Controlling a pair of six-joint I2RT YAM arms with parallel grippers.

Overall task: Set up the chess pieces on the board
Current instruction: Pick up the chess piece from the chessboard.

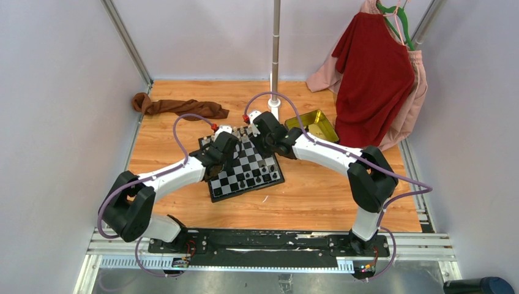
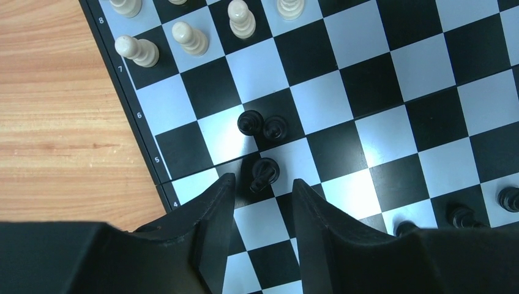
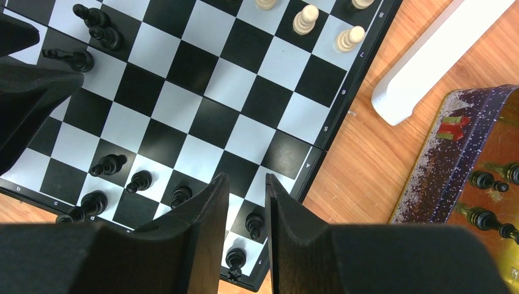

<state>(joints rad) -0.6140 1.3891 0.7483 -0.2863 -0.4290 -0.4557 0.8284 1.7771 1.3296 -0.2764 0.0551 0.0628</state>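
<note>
The checkered board (image 1: 259, 174) lies in the middle of the wooden table. My left gripper (image 1: 224, 144) hovers over its left part and my right gripper (image 1: 270, 137) over its far right part. In the left wrist view my left gripper (image 2: 263, 180) is open and empty, with a black piece (image 2: 265, 173) on the board just ahead of its tips. Two more black pieces (image 2: 262, 125) stand beyond it, and cream pieces (image 2: 190, 38) stand at the far edge. My right gripper (image 3: 245, 179) is narrowly open and empty above black pieces (image 3: 254, 223) near the board's corner.
A yellow-gold tin (image 1: 315, 125) stands right of the board and holds several black pieces (image 3: 486, 180). A white pole base (image 3: 428, 58) stands behind the board. A brown cloth (image 1: 177, 107) lies at the back left. Red and pink clothes (image 1: 373, 73) hang at the back right.
</note>
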